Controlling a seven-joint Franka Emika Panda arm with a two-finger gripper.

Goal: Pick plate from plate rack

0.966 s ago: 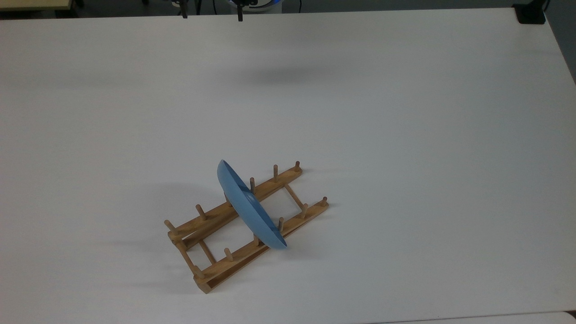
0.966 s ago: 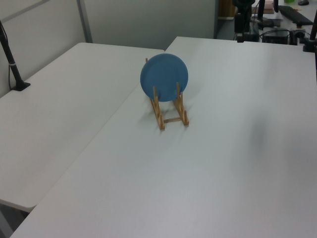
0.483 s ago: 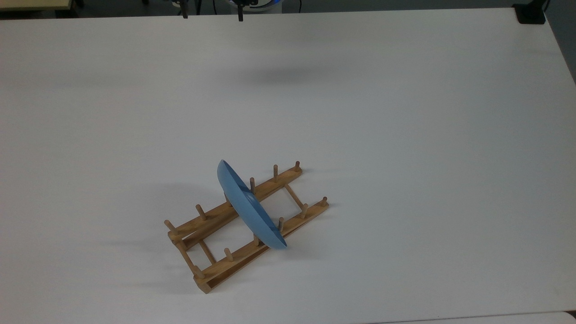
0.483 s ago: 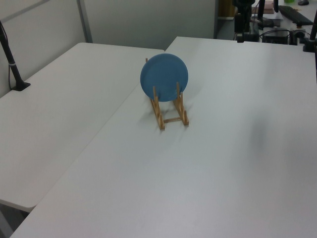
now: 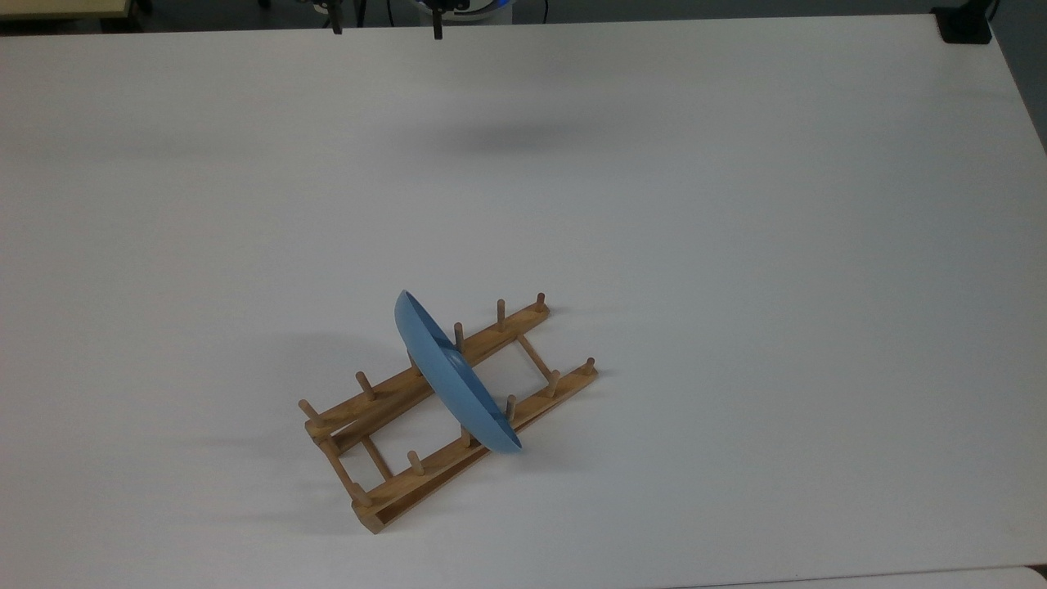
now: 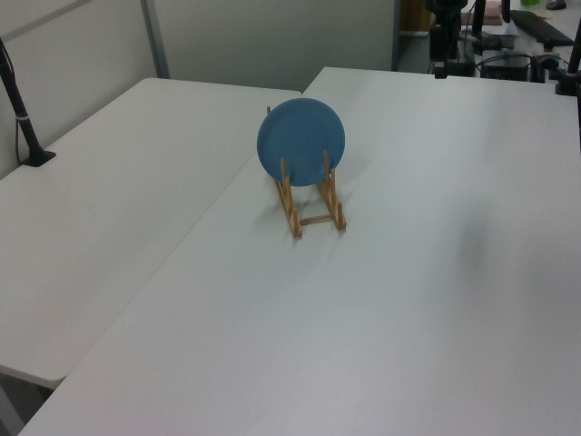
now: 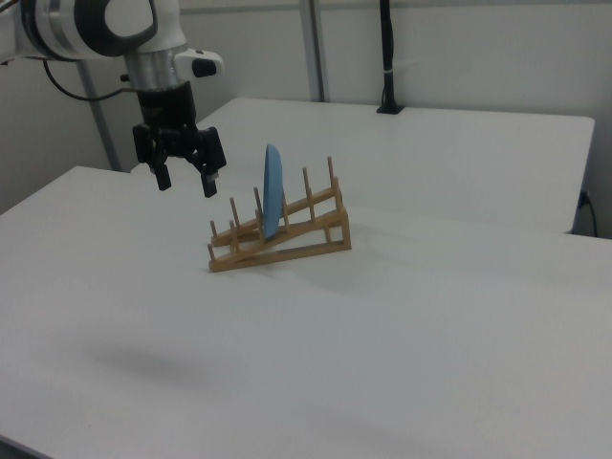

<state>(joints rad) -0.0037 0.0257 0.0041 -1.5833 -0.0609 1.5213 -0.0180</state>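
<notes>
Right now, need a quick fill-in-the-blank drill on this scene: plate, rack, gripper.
1. The plate stands on edge in the wooden ____.
2. The plate's colour is ____.
3. The gripper hangs with its fingers ____, holding nothing.
4. In the right view, the gripper is to the plate's ____.

Missing words: rack; blue; open; left
</notes>
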